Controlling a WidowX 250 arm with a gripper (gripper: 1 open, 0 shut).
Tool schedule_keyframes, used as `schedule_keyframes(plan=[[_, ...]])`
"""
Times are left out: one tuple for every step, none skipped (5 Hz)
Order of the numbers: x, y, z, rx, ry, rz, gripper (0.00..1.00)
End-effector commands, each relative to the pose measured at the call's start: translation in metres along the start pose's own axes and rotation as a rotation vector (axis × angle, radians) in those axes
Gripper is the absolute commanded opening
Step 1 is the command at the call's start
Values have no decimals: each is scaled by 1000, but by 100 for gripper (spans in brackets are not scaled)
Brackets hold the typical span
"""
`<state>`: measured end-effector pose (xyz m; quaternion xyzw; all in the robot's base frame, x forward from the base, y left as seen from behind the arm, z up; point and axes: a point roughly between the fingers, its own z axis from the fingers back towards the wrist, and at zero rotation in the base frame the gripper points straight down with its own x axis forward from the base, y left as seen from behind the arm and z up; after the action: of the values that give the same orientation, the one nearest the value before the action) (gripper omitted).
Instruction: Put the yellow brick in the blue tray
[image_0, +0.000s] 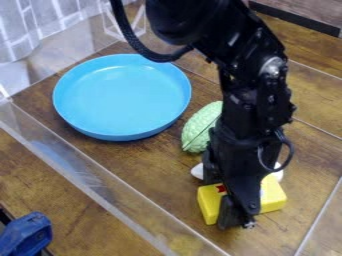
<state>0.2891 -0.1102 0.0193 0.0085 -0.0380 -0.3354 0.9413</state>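
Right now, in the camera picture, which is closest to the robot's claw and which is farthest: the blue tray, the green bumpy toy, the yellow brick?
1. Yellow brick: right at the claw.
2. Green bumpy toy: farther up the picture.
3. Blue tray: farthest, at the picture's upper left.

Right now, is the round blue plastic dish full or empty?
Empty: the round blue plastic dish shows only its smooth bare inside.
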Motion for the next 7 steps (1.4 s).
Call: schedule_keyframes(plan=[[-3,6,3,8,5,-22,0],[-7,14,4,12,11,-42,0],[-10,23,5,16,16,-62,0],[-14,22,7,13,17,-87,0],[-17,20,8,8,17,-109,0],[-16,25,7,11,25,-62,0],[-15,29,6,14,33,-17,0]])
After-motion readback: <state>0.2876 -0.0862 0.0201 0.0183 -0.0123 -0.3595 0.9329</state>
